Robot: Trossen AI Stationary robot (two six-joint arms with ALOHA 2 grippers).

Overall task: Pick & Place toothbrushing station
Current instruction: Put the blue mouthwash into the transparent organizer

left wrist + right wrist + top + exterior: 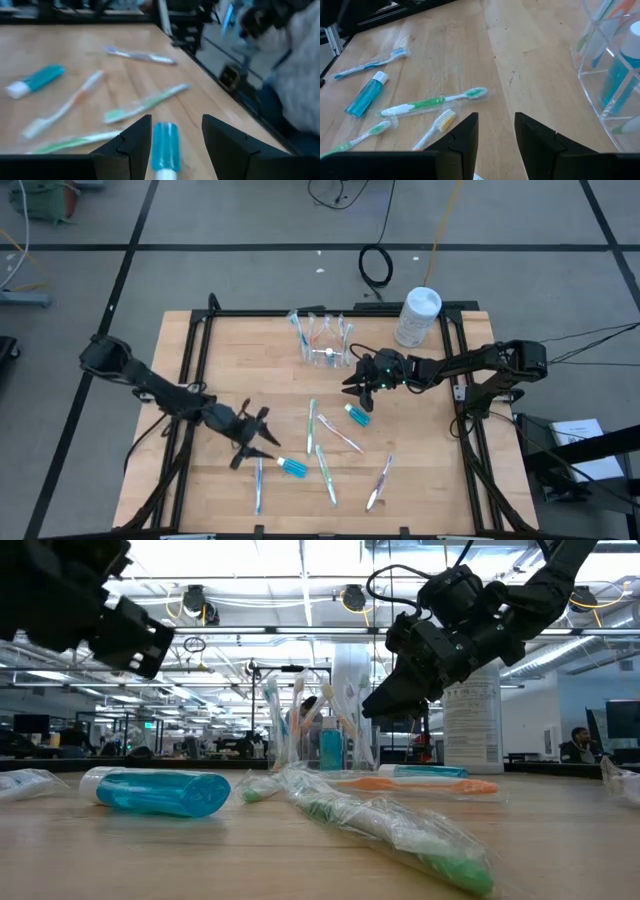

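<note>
The left gripper (175, 137) hovers with fingers spread and empty, a blue tube (165, 148) lying on the table (220, 360) directly between them. The right gripper (495, 135), fingers parted and holding nothing, hangs near the clear cup (325, 340) of toothbrushes; wrapped toothbrushes (432, 102) lie scattered beyond its fingertips.

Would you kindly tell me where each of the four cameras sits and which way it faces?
High view: overhead, looking straight down at the table; both arms show, left gripper, right gripper.
Low view: at tabletop height, looking level across into the room; both arms hang in from above.
Left wrist view: on the left arm, looking past its open fingers at a blue tube.
Right wrist view: on the right arm, past its fingers toward toothbrushes and the clear cup.
Shared: that tube also appears in the high view.
</note>
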